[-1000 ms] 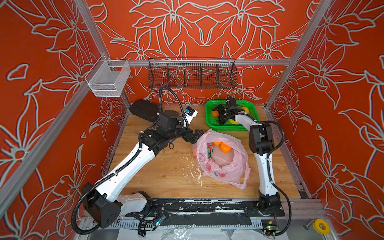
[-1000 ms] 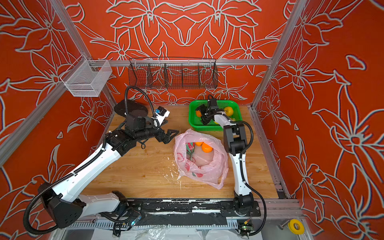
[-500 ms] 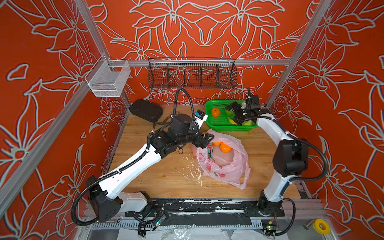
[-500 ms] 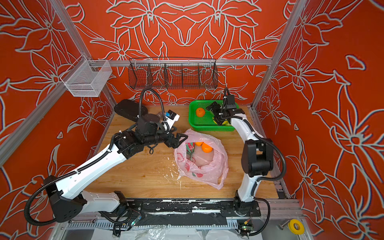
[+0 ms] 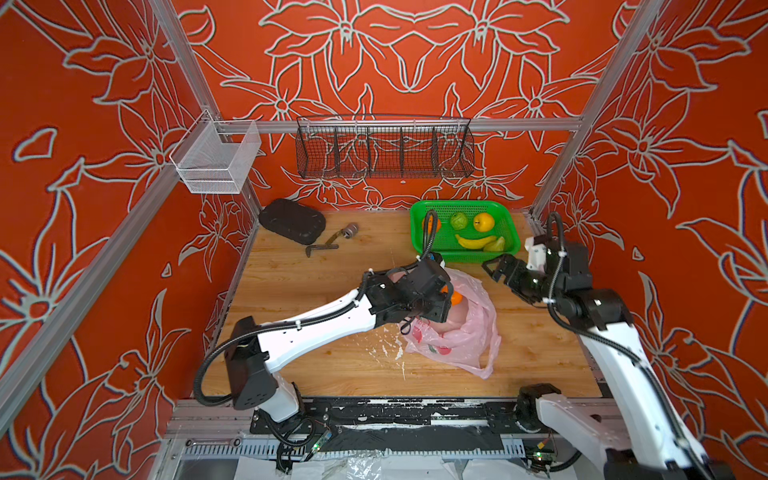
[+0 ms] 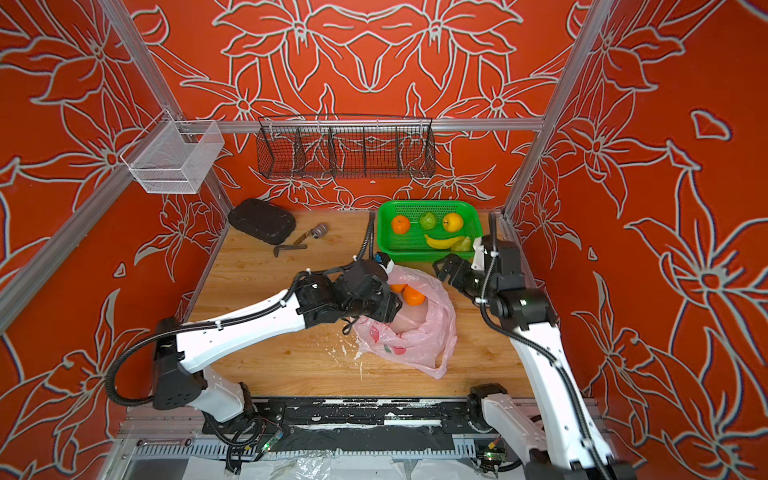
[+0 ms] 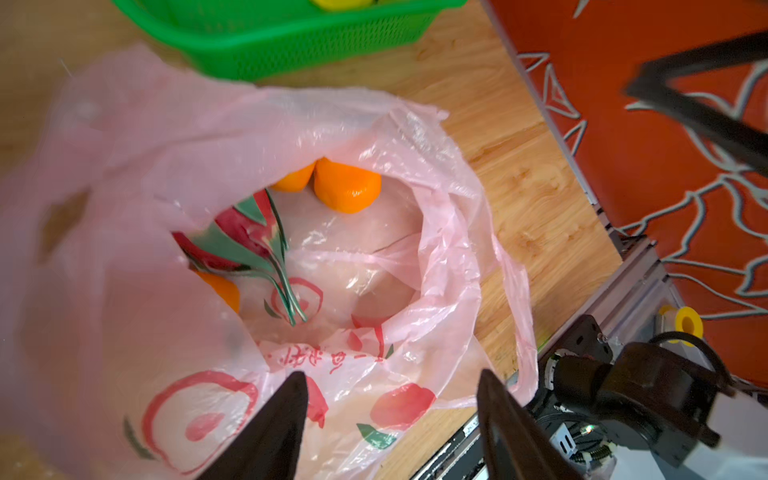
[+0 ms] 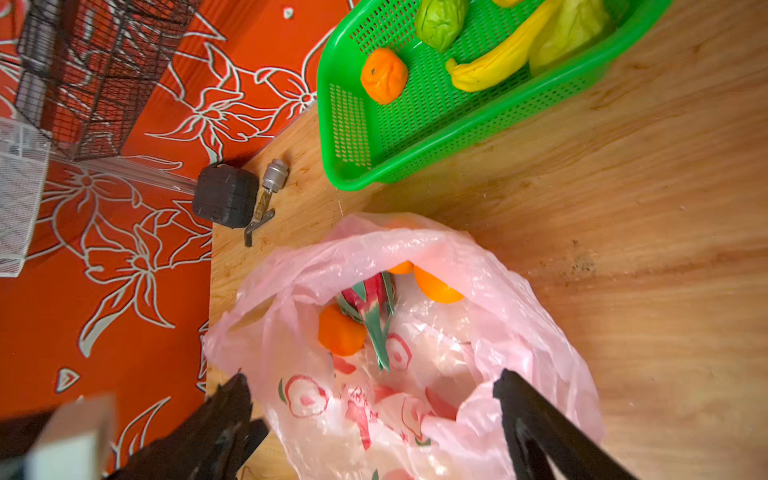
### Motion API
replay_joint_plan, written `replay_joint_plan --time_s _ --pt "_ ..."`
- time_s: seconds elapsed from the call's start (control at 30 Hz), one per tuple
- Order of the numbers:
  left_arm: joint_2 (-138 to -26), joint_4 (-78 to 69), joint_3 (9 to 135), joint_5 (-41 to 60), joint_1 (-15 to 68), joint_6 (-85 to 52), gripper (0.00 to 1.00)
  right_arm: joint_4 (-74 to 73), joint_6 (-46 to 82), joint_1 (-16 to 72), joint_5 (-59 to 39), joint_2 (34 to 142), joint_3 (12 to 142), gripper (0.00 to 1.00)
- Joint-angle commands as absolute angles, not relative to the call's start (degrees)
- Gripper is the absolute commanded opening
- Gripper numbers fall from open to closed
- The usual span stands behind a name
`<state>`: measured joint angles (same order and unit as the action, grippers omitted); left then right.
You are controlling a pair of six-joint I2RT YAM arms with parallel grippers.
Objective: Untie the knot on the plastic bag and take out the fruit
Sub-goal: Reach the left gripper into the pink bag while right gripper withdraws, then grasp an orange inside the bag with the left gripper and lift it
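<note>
On the wooden tabletop (image 5: 316,291), just in front of a green basket (image 5: 417,232), a pale pink plastic bag (image 5: 465,336) lay slumped with its mouth gaping open. Inside it, two oranges (image 7: 347,191) sat side by side toward the basket side. A pink-and-green dragon fruit (image 7: 245,232) lay near them, with a third orange (image 7: 222,291) half hidden beneath it. The left gripper (image 7: 390,380) hung over the bag's mouth with its two dark jaws parted. The bag's printed rim showed in the gap between them, and whether they touched the plastic could not be told. The right gripper (image 8: 374,380) hovered between the bag and the basket, jaws spread wide and holding nothing, aimed down at the bag's opening. In the basket lay an orange (image 6: 401,224), two green fruits (image 6: 428,220), a yellow-orange one (image 6: 453,221) and a banana (image 6: 442,242).
</note>
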<state>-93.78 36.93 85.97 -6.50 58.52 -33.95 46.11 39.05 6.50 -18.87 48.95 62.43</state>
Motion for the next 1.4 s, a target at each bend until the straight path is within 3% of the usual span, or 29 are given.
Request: replay_joint_plan --time_s 0.0,0.37,0.53,0.8,0.93,1.37 --pt "-100.6 42.9 90.8 -5.9 59.3 -39.1 0.61 52.1 39.6 6.7 -18.2 42.7 60.0 0.94" --pt "-122.0 51.7 109.2 -12.6 57.0 -39.5 0.59 54.2 40.3 6.7 -19.4 36.6 59.0 0.93" --pt "-126.3 47.9 112.4 -9.0 54.4 -35.4 0.59 55.5 38.1 6.7 -19.5 37.6 60.7 0.94" --pt "-130.1 43.5 114.1 -4.7 52.0 -32.4 0.82 55.2 38.5 6.8 -19.4 36.5 60.2 0.94" --pt "-132.5 42.1 116.4 -2.4 52.1 -30.7 0.84 54.7 38.9 6.7 -19.6 36.5 59.5 0.94" --pt "-141.0 46.8 126.9 -9.8 52.5 -24.0 0.9 53.8 39.7 6.7 -20.3 38.0 60.0 0.94"
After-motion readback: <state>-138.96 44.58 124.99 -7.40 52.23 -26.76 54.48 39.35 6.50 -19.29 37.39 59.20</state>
